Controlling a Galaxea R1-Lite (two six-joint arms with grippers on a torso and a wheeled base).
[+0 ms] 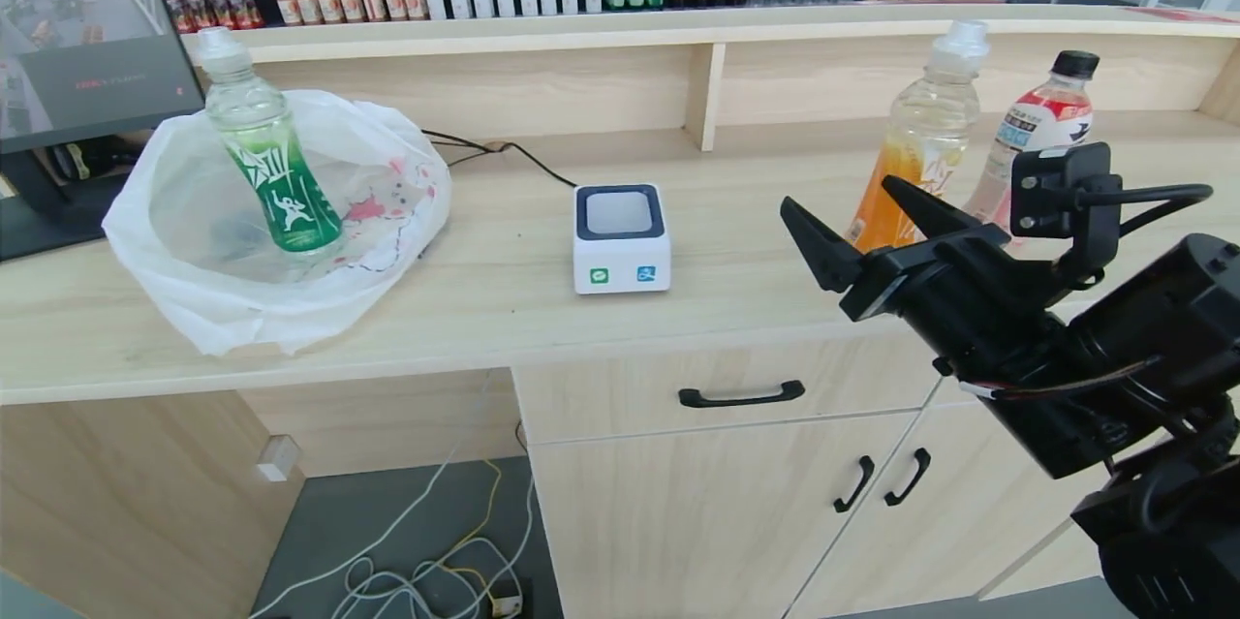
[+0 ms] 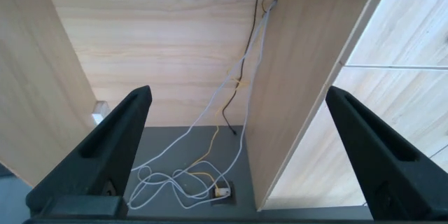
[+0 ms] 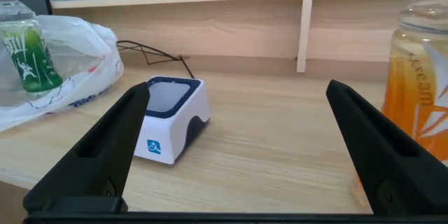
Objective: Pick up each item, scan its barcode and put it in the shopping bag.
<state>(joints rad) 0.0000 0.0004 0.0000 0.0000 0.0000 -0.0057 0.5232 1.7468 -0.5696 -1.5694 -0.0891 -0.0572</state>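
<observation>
Step in hand, by the look of it: going for the second item. Green bottle [image 1: 271,169] bagged, leaning inside the white shopping bag [image 1: 397,183] at the left end of the bench [image 1: 484,309]. Scanner [image 1: 620,236] mid-bench, window up, between the bag and the two unbagged bottles. Orange bottle [image 1: 915,154] and red-labelled bottle [image 1: 1046,120] upright on the right, just beside each other, the orange one nearer the scanner.

Right hand [image 1: 841,196] raised near the bench's front edge, fingers wide apart, nothing between them; orange bottle near, but outside the gap. Left hand [image 2: 238,91] low, below bench level, facing the open kneehole and its cables [image 2: 189,175], fingers spread, empty.

Next move, as a judgement: turn the right hand toward the orange bottle, bring one finger to either side of its body, close firmly without crushing the thin plastic. After that, over to the scanner with the barcode toward the window; barcode's place not legible here. Likely hazard: nudging the red-labelled bottle close behind.
</observation>
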